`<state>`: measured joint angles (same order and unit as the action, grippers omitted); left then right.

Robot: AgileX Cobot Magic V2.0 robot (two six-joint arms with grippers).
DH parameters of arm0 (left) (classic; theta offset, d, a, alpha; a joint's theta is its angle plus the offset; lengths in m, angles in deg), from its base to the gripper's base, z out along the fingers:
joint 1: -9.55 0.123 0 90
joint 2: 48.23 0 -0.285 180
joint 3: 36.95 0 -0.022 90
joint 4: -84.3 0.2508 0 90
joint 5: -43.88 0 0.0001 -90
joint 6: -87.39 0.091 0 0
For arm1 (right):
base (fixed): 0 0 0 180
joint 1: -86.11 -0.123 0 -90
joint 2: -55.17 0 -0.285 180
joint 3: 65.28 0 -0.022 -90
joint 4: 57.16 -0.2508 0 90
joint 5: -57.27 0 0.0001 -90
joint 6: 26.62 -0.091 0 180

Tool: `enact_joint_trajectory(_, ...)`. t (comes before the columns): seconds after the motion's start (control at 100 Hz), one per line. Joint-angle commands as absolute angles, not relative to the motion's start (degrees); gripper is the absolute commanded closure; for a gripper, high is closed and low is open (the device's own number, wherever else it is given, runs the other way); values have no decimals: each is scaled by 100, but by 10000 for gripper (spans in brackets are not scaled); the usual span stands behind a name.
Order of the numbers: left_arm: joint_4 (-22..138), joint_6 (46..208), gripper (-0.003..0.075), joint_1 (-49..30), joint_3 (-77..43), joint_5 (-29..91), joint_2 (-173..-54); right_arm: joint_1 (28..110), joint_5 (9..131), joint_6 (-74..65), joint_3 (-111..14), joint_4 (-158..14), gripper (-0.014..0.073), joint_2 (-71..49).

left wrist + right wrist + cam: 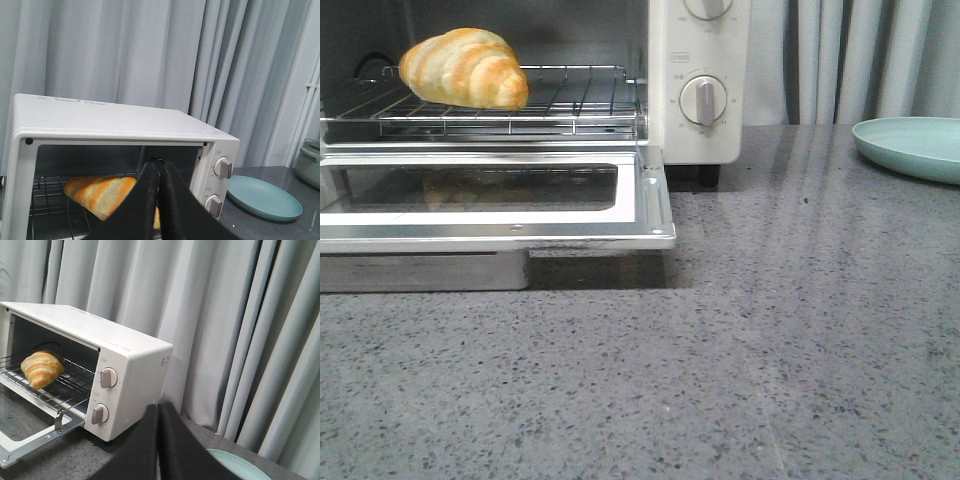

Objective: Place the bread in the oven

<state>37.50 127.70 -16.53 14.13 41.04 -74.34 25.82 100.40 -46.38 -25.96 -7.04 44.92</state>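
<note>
The bread [465,68], a golden croissant-shaped roll, lies on the wire rack [570,100] inside the cream-white oven [698,130]. The glass door [490,195] is folded down flat. The bread also shows in the left wrist view [100,192] and in the right wrist view [41,369]. My left gripper [159,167] is shut and empty, held in front of the oven opening [100,160]. My right gripper [158,410] is shut and empty, to the right of the oven [135,375]. Neither gripper shows in the front view.
A pale teal plate [915,145] sits at the back right of the grey speckled counter [770,350], also in the left wrist view [262,197]. Grey curtains [225,315] hang behind. A pot [311,162] stands at the far right.
</note>
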Motion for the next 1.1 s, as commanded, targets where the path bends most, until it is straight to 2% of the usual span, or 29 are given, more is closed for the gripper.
enact_joint_trajectory(0.0, 3725, 12774, 741, -1657, 1257, 4388, -7481, 2574, 9648, -4661, -2707, -434, 651, 4396)
enact_joint_trajectory(0.55, 3748, 12855, 741, -1657, 1646, 4426, -7138, 2574, 9648, -4661, -2707, -434, 652, 4396)
enact_joint_trajectory(0.69, 5637, 12646, 741, -1582, 1887, 4388, -6863, 2574, 9648, -4661, -2707, -434, 651, 4396)
enact_joint_trajectory(0.79, 6797, 11952, 741, -1227, 2296, 4613, -6603, 2574, 9648, -4661, -2707, -434, 652, 4396)
enact_joint_trajectory(1.09, 7697, 9689, 741, 221, 3530, 4344, -5450, 2574, 9648, -4661, -2707, -434, 652, 4396)
